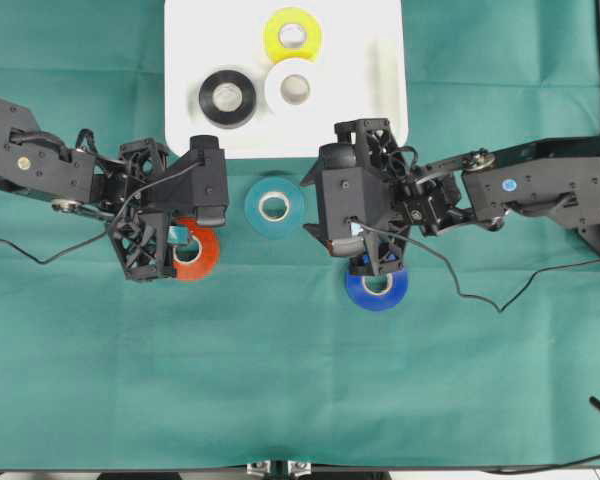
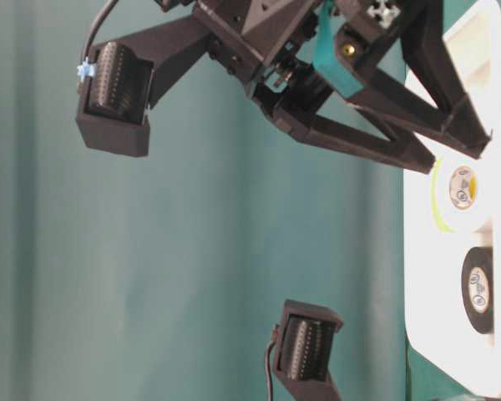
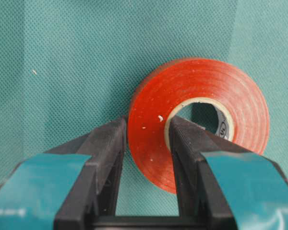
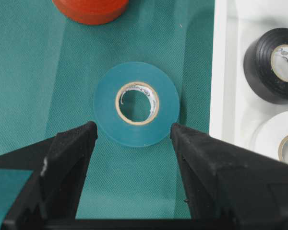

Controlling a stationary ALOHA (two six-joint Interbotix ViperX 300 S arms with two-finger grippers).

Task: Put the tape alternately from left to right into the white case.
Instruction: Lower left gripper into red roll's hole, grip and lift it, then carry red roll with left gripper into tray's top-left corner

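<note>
Yellow tape roll [image 1: 292, 34], black tape roll [image 1: 227, 98], white tape roll [image 1: 295, 88] inside shallow white plastic case [image 1: 370, 110]; left gripper [image 3: 146, 136] clamped on red tape roll [image 3: 201, 120]; right gripper [image 4: 133, 132] spread apart.
</note>
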